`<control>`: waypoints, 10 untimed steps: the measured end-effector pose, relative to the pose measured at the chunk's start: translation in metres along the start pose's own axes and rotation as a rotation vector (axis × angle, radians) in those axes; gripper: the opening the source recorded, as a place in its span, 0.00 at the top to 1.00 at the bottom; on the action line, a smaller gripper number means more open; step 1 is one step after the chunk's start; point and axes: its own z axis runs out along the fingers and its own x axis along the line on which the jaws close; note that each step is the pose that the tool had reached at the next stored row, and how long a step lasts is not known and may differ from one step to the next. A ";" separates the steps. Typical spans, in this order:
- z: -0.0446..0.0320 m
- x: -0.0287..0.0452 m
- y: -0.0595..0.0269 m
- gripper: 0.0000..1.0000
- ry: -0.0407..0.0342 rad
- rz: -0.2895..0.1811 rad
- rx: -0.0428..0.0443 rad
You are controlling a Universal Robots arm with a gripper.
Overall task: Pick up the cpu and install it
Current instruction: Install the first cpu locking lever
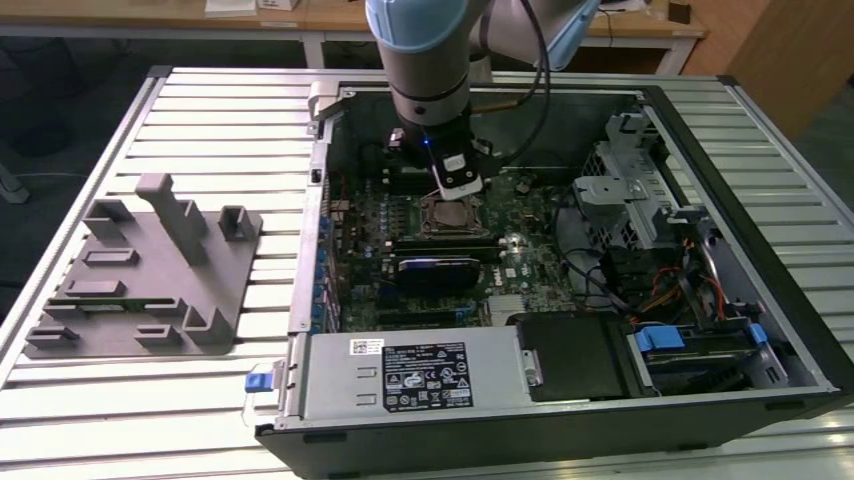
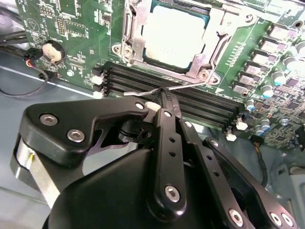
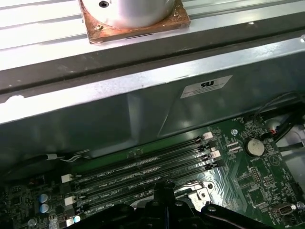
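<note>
The small flat square cpu (image 2: 175, 36) with its silvery metal top is seen seated in the square metal-framed motherboard socket (image 2: 217, 45), lying flat with its top face turned upward. Being square, it shows no long axis; its edges run parallel to the socket frame. A thin greenish rim is visible along one edge. In the exterior view the cpu (image 1: 451, 213) sits within the socket (image 1: 451, 216) near the middle of the green motherboard (image 1: 534, 270) inside the open black computer case (image 1: 747, 200).

The black gripper (image 2: 164, 98) is held just beside the socket, over the row of long black memory slots (image 2: 209, 102) that border it. Its fingers are brought together to a narrow tip with no gap visible, and nothing is held between them. A thin metal lever wire (image 2: 181, 88) of the socket runs just by the fingertip; whether it is touched cannot be told. In the exterior view the gripper (image 1: 458, 186) hangs below the blue and grey arm (image 1: 420, 50), just beside the socket.

Well apart from the socket, toward the exterior view's left, a grey stepped fixture (image 1: 140, 270) rests on the ribbed metal table (image 1: 214, 120) outside the case.

In the first wrist view the memory slots (image 3: 143, 169) lie beside the case wall (image 3: 143, 109).
</note>
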 end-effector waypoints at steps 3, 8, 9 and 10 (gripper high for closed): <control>0.0002 0.0000 -0.0001 0.89 0.0001 0.000 0.0001; 0.0022 0.0002 -0.0008 0.89 0.0092 -0.024 -0.0022; 0.0029 0.0003 -0.0010 0.89 0.0122 -0.032 -0.0029; 0.0034 0.0003 -0.0011 0.89 0.0152 -0.040 -0.0035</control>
